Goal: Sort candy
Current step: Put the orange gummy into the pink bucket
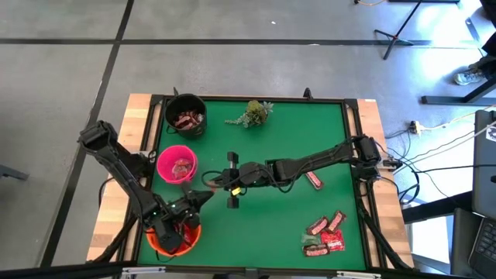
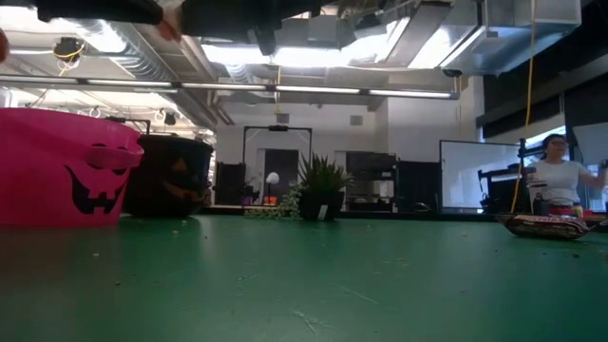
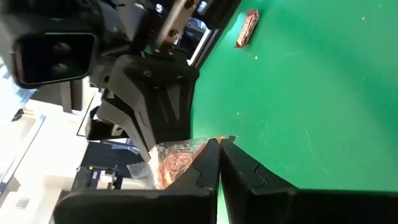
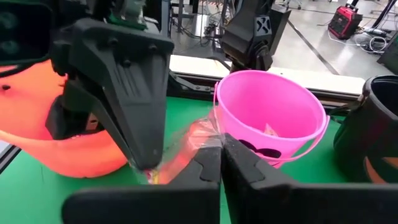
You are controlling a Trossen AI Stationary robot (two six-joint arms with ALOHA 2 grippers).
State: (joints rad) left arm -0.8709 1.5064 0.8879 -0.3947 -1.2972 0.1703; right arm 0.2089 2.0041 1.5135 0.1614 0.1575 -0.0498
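Observation:
A shiny red, partly clear candy packet [image 1: 208, 184] hangs in the air between both grippers, beside the pink bucket [image 1: 177, 165] and above the table. My left gripper [image 1: 204, 194] reaches in from the orange bucket [image 1: 174, 236] and is shut on it. My right gripper [image 1: 215, 183] stretches across from the table's right side and is also shut on it. More red and brown candy lies in a pile [image 1: 325, 232] near the right near corner. One brown bar [image 1: 314, 180] lies alone under the right arm. My left gripper pinches one end of the packet [image 4: 154, 169] between its two fingertips [image 4: 146, 158], slanting down at it; the packet is lifted clear of the table. My right gripper pinches the opposite end of the same packet [image 4: 208, 138] between its fingertips [image 4: 211, 155], coming roughly level from the table's right side.
A black bucket [image 1: 186, 116] holding brown candy stands at the far left, the pink one beside it and the orange one at the near left edge. A green sprig [image 1: 252, 112] sits by the far edge. A raised frame [image 1: 358, 155] borders the green mat. People stand in the room behind.

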